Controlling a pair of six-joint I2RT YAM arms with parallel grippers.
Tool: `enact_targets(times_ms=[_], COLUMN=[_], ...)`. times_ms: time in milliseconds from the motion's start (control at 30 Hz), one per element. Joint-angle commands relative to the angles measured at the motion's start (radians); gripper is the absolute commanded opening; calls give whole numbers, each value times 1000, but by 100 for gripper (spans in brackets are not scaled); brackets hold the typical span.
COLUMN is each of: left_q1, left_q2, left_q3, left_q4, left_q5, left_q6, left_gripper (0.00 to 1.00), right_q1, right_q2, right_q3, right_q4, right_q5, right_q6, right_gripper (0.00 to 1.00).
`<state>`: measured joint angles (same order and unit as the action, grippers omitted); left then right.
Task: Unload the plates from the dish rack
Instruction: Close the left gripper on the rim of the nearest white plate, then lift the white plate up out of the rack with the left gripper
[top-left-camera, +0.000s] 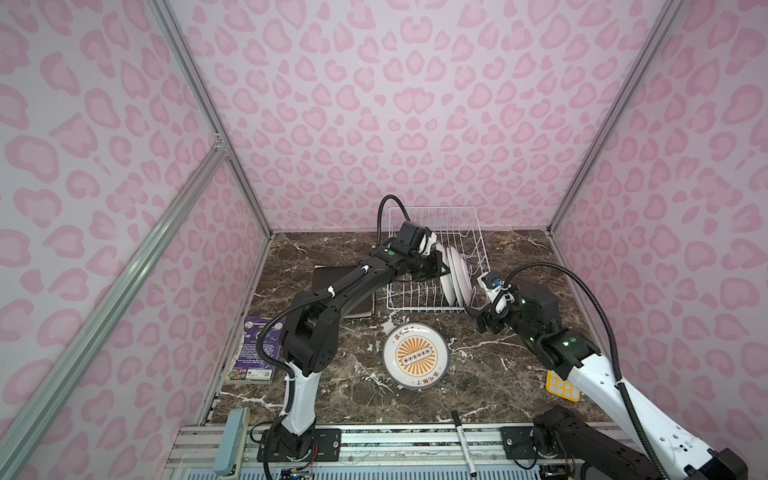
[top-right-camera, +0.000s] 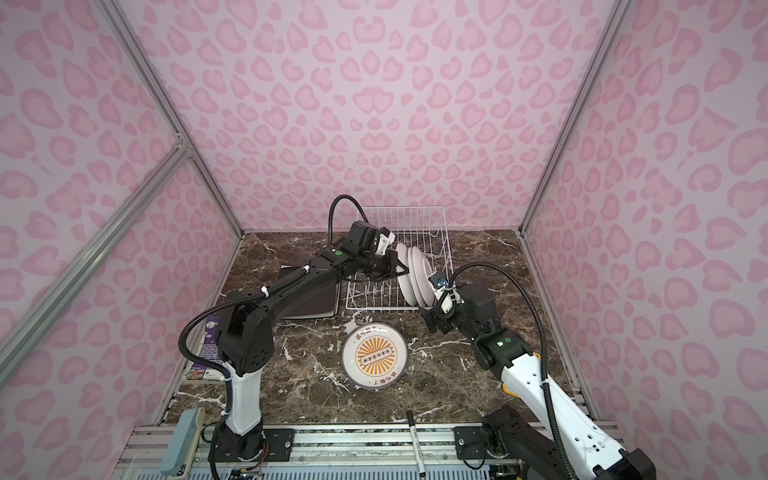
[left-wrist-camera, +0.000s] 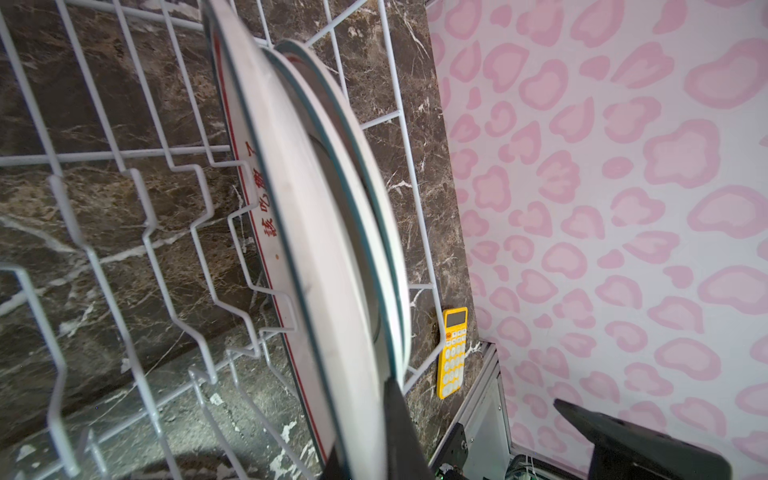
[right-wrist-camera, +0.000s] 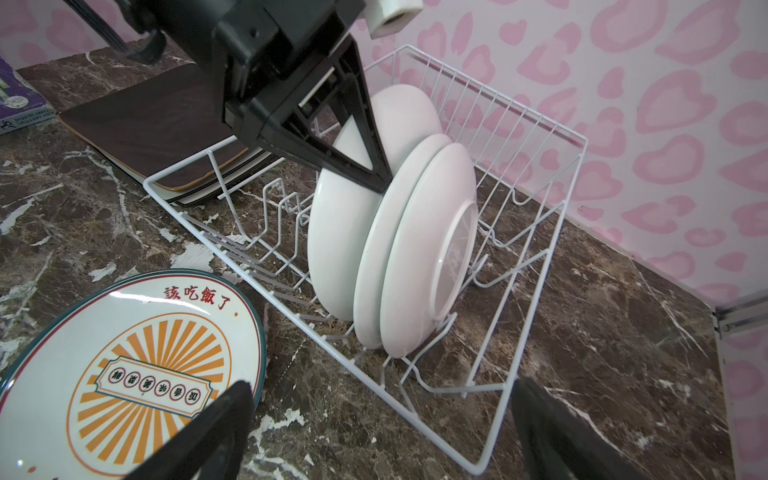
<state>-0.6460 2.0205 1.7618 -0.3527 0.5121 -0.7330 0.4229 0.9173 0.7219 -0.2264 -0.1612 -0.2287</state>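
- The dish rack (right-wrist-camera: 498, 95) sits at the back of the bench (top-left-camera: 498, 374). Three round plates stand on edge in it, held upright by the wire prongs and leaning close together.
- The left gripper (right-wrist-camera: 374, 180) reaches in from above and is clamped on the upper rim of the outermost plate (right-wrist-camera: 336, 249), with one finger slipped into the gap behind it. The rim is probably the only part it can pinch while the plate stands in its slot.
- This plate is not yet lifted. Its lower edge rests among the prongs, so it likely needs to come up and out before it can be laid flat.
- The two other plates (right-wrist-camera: 419, 249) behind it are untouched, and the last one leans toward the rack's end wall.
- The right gripper (right-wrist-camera: 382, 384) hangs just off the rack's front corner with its jaws spread wide, holding nothing. It seems to be waiting out of the way.
- A sunburst plate (top-left-camera: 415, 355) lies face up in front of the rack. Dark-covered books are stacked beside it. By my reckoning the task is not yet halfway.
- A yellow calculator (left-wrist-camera: 452, 353) lies at the bench edge, apart from the work.
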Motion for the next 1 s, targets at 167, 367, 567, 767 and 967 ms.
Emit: enact_targets(times_ms=[167, 367, 567, 767, 967], left_q1=[1, 1, 2, 3, 8], left_q2=[-44, -77, -104, -136, -180], left_q3=[10, 10, 11, 14, 5], left_q4=[51, 17, -6, -36, -58], left_q5=[25, 10, 5, -14, -36], left_q6=[16, 40, 61, 81, 93], left_gripper=[3, 4, 4, 4, 3], right_q1=[-1, -1, -1, -1, -1], right_q2=[-7, -12, -13, -25, -49], right_q3=[15, 15, 19, 23, 9], right_q4=[39, 40, 41, 42, 51], right_q5=[5, 8, 6, 6, 7], right_q6=[8, 9, 12, 12, 21], right_gripper=[98, 98, 98, 98, 98])
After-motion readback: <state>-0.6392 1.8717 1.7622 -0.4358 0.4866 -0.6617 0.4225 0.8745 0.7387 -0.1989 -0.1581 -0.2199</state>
